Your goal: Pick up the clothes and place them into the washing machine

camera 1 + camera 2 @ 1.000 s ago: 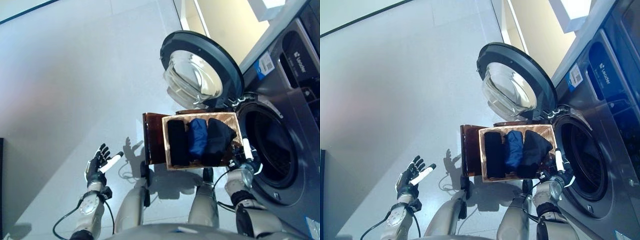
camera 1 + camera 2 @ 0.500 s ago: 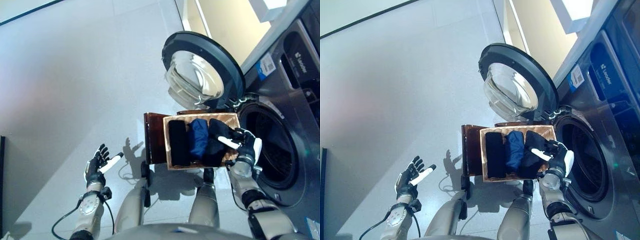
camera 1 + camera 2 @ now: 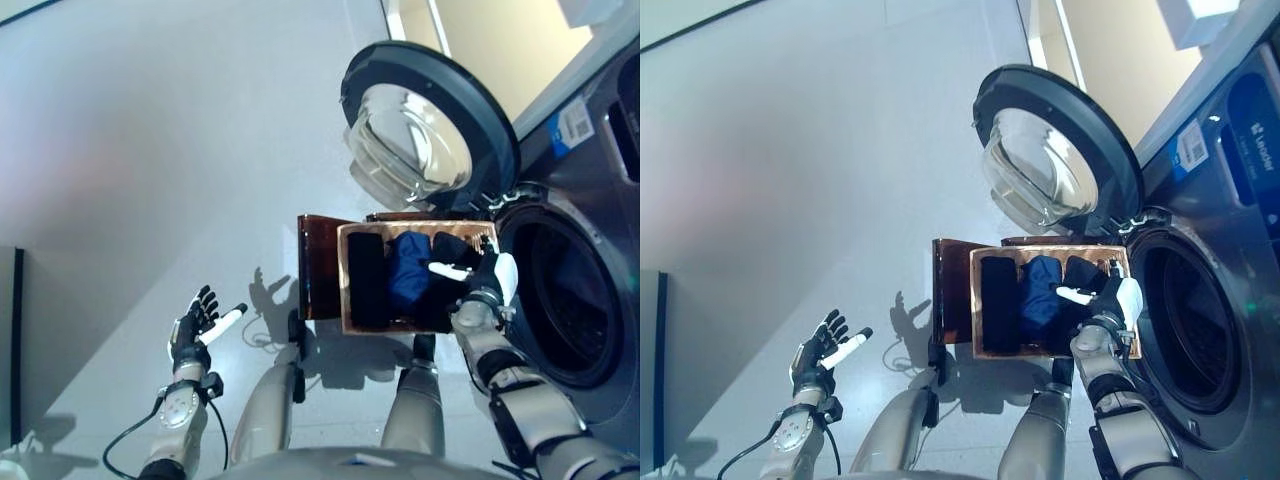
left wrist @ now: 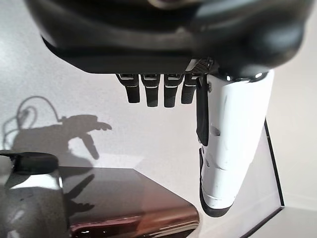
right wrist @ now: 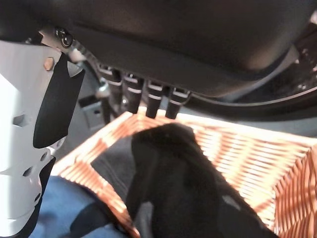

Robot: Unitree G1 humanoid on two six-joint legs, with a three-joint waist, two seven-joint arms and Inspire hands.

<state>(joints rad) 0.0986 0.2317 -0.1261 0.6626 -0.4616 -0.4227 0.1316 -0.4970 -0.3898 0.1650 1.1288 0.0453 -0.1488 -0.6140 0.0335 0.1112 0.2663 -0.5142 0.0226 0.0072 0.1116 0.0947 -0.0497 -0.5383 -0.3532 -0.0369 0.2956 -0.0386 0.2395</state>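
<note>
A wicker basket (image 3: 344, 290) stands before the washing machine (image 3: 610, 170) with three folded garments side by side: a black one (image 3: 366, 280) on the left, a blue one (image 3: 408, 270) in the middle, and another black one (image 3: 452, 250) on the right. My right hand (image 3: 488, 285) hovers open over the right black garment (image 5: 183, 183), its fingers (image 5: 153, 101) straight above the basket's far rim (image 5: 257, 158). Low on the left, my left hand (image 3: 192, 330) is held open above the floor, empty, with its fingers (image 4: 158, 89) extended.
The machine's round door (image 3: 420, 140) stands wide open behind the basket, and the dark drum opening (image 3: 565, 300) lies just right of it. A brown stool (image 3: 318, 280) carries the basket. A dark panel (image 3: 8, 340) stands at the far left edge.
The camera has shifted. My right hand came down from the basket's near right corner to over the right black garment. The left hand has held still.
</note>
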